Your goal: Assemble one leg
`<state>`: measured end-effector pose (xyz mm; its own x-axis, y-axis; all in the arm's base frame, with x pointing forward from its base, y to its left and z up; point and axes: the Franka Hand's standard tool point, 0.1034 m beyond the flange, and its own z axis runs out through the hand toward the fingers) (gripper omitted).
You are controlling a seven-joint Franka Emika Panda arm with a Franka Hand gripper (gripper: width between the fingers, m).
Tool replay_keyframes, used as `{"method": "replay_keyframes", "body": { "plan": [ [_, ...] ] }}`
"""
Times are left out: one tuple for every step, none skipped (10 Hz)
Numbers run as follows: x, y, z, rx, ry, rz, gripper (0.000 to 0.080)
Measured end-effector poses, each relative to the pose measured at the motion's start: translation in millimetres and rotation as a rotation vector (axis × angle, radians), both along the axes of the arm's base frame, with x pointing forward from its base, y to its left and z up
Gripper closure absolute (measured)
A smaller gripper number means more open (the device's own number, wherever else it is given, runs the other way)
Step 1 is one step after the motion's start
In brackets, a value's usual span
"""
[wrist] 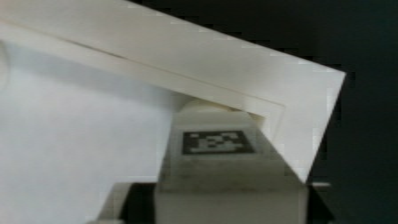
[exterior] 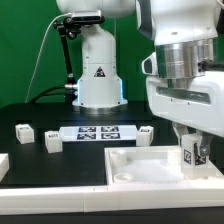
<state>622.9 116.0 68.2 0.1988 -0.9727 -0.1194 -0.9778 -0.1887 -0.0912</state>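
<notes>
My gripper (exterior: 193,155) is shut on the leg (exterior: 190,152), a small white block with a black-and-white tag. It holds the leg upright over the corner of the large white base (exterior: 150,165) on the exterior view's right. In the wrist view the leg (wrist: 221,150) stands between my fingers (wrist: 143,200), its far end down at the base's corner pocket (wrist: 231,104). I cannot tell whether the leg touches the pocket floor.
The marker board (exterior: 98,133) lies behind the base. Three other small white blocks stand nearby (exterior: 24,130), (exterior: 52,143), (exterior: 146,133). A white piece (exterior: 3,163) lies at the exterior view's left edge. The robot's pedestal (exterior: 97,75) stands at the back.
</notes>
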Motion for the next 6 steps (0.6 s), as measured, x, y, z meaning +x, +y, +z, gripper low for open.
{"method": "replay_keyframes", "body": {
  "plan": [
    [0.3,-0.7,0.1,0.006,0.005,-0.024,0.0508],
    [0.7,-1.2,0.1,0.013,0.014,-0.064,0.0508],
    [1.0,-1.1,0.2,0.015,0.018,-0.068,0.0508],
    [1.0,-0.9,0.1,0.015,0.018,-0.069,0.0508],
    [0.8,-0.7,-0.1,0.015,0.017,-0.064,0.0429],
    [0.8,-0.6,-0.2,0.014,0.015,-0.046,0.0429]
  ]
}}
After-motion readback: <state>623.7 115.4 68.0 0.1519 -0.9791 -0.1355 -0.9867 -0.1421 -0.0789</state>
